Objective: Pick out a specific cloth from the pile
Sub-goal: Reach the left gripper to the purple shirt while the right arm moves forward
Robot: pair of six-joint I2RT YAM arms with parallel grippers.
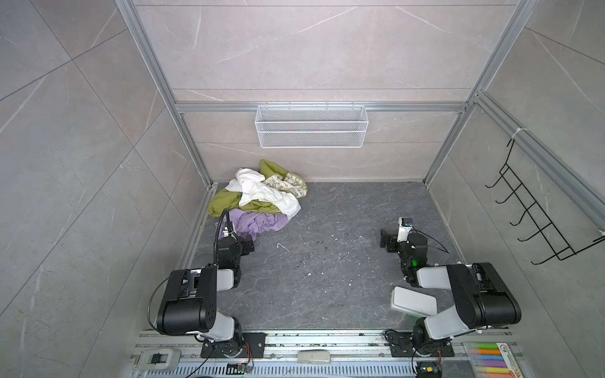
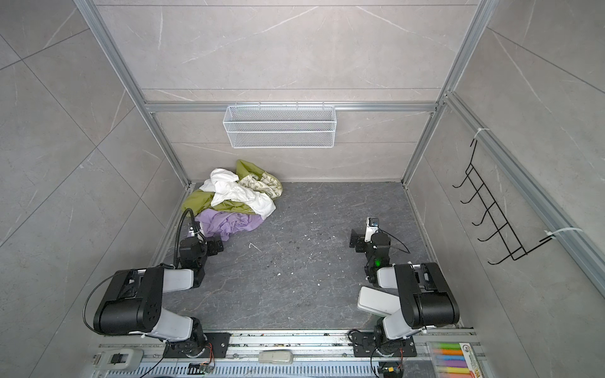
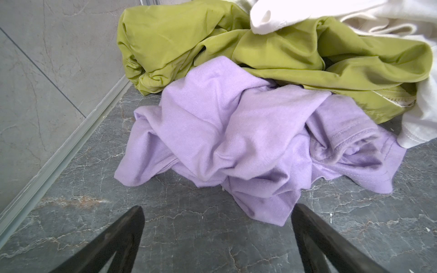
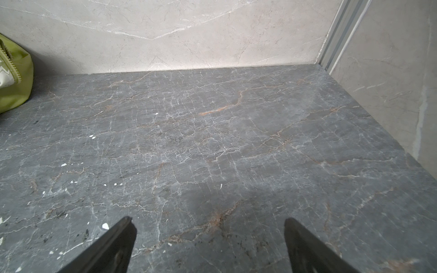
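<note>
The cloth [image 1: 258, 224] [image 2: 230, 222] [image 3: 236, 132] is plain lilac and crumpled, lying on the dark floor at the near edge of the pile [image 1: 262, 191] [image 2: 235, 191]. The pile holds olive-green [image 3: 272, 52], white [image 3: 423, 113] and floral fabrics, and the green one overlaps the lilac cloth's far side. My left gripper [image 1: 246, 244] [image 2: 214, 244] [image 3: 216, 212] stands open just short of the cloth's near corner, which lies close to one finger without being held. My right gripper [image 1: 388, 240] [image 2: 357, 241] [image 4: 209, 227] is open over bare floor, far right of the pile.
A white mesh basket [image 1: 311, 126] hangs on the back wall. A black wire hook rack [image 1: 537, 209] is on the right wall. Aluminium frame rails [image 3: 59, 156] border the floor beside the pile. The floor carries small white specks [image 1: 281, 246].
</note>
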